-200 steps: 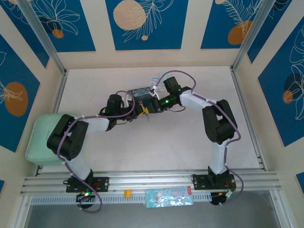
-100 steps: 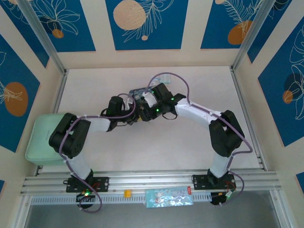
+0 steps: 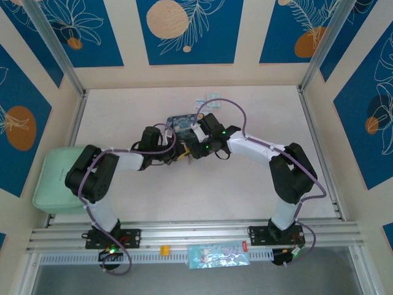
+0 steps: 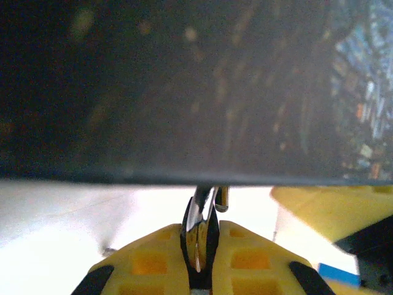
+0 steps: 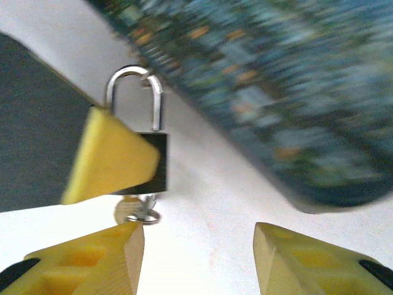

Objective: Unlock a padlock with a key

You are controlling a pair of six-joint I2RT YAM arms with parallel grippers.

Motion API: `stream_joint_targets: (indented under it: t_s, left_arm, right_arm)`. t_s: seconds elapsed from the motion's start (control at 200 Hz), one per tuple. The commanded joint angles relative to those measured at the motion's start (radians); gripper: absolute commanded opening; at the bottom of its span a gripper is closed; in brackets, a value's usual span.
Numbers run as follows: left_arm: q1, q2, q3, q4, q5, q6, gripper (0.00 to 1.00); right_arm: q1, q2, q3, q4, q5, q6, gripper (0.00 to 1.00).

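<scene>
**Moved in close: the right hand (image 5: 196, 241) is now by the padlock (image 5: 153, 142)**

Since a second ago the right arm has swung. Its elbow is now nearer the right edge of the desk (image 3: 245, 190). Its hand has slid from the right end of the tin (image 3: 182, 123) to the tin's near side. The right hand is spread wide, with nothing between its yellow fingers (image 5: 92, 261).

The left hand (image 4: 199, 232) is pressed together and pinches the padlock by its dark body. In the left wrist view a thin shiny bit of metal shows between its fingers.

The padlock is near the middle of the desk, just beside the near side of the blue painted tin. In the right wrist view its silver loop points up. One leg of the loop is hidden behind a left finger, so I cannot tell if it is open.

The key (image 5: 138, 212) is part of a small silvery bunch right under the padlock, touching its bottom. It looks blurry.
</scene>
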Motion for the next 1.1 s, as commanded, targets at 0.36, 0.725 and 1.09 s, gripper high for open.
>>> stream_joint_targets:
  t_s: [0.36, 0.725, 1.09]
  left_arm:
    - [-0.031, -0.042, 0.126, -0.407, -0.179, 0.267, 0.26]
    - [0.049, -0.164, 0.056, -0.348, -0.185, 0.177, 0.51]
    - [0.201, -0.231, -0.011, -0.232, -0.172, 0.094, 0.56]
  right_arm:
    - [-0.037, -0.106, -0.066, 0.102, -0.005, 0.104, 0.5]
    - [0.001, -0.122, -0.061, 0.077, 0.004, 0.134, 0.51]
    - [0.187, 0.078, 0.074, -0.032, 0.192, 0.187, 0.53]
